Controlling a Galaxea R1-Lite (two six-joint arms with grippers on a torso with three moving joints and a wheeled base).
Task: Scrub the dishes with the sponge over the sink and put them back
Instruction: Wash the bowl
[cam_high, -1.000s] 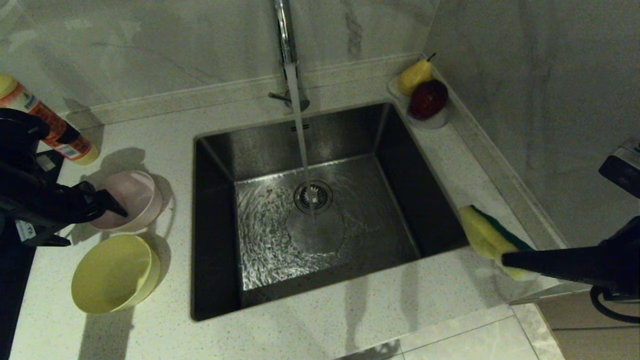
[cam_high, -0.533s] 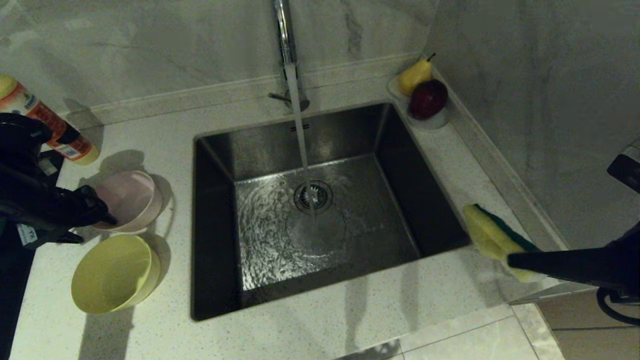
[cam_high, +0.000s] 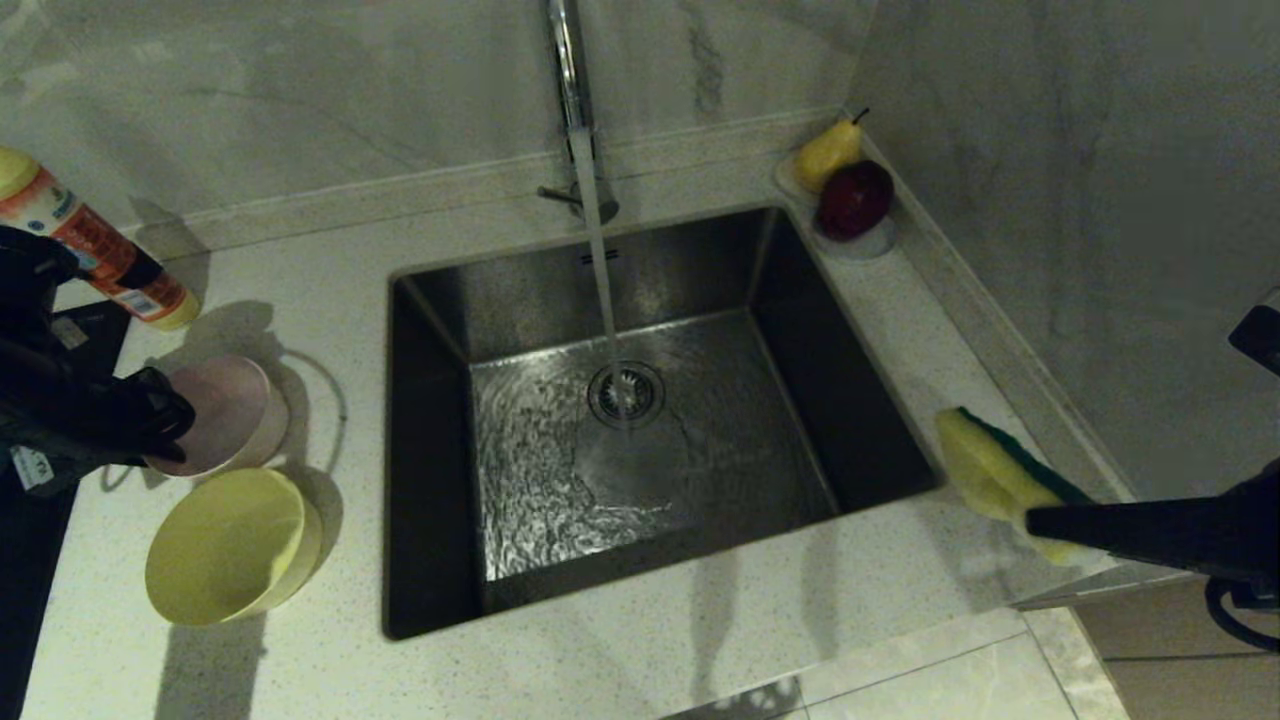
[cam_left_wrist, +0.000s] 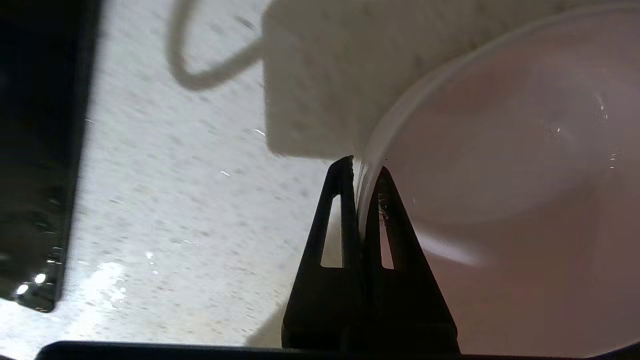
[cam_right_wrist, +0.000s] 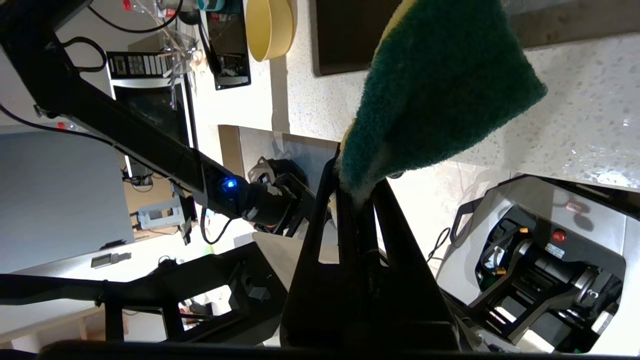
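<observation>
Head view: my left gripper (cam_high: 180, 420) sits at the near-left rim of the pink bowl (cam_high: 225, 415), on the countertop (cam_high: 650, 660) left of the sink (cam_high: 640, 420).
Left grip: pinched tight on that bowl's rim (cam_left_wrist: 361, 172), one finger (cam_left_wrist: 337, 210) outside the wall, the other inside; the bowl stands upright on the counter.
Right grip: my right gripper (cam_high: 1040, 520) hangs over the counter by the sink's near-right corner, squeezed shut on the sponge (cam_high: 990, 470).
Sponge: green scouring face (cam_right_wrist: 440, 85) towards my wrist camera, yellow foam towards the sink; a corner is crushed between my fingers.
Yellow bowl (cam_high: 230, 545): on the counter just nearer than the pink one, upright, untouched.
Water: stream (cam_high: 598, 250) falls from the tap (cam_high: 570, 70) onto the drain strainer (cam_high: 626, 393).
Hidden: my left arm covers the pink bowl's left edge; I see only two bowls.
Other: bottle (cam_high: 90, 250) far left; pear (cam_high: 828, 152) and red fruit (cam_high: 856, 198) in a white dish (cam_high: 870, 243) at the far-right corner.
</observation>
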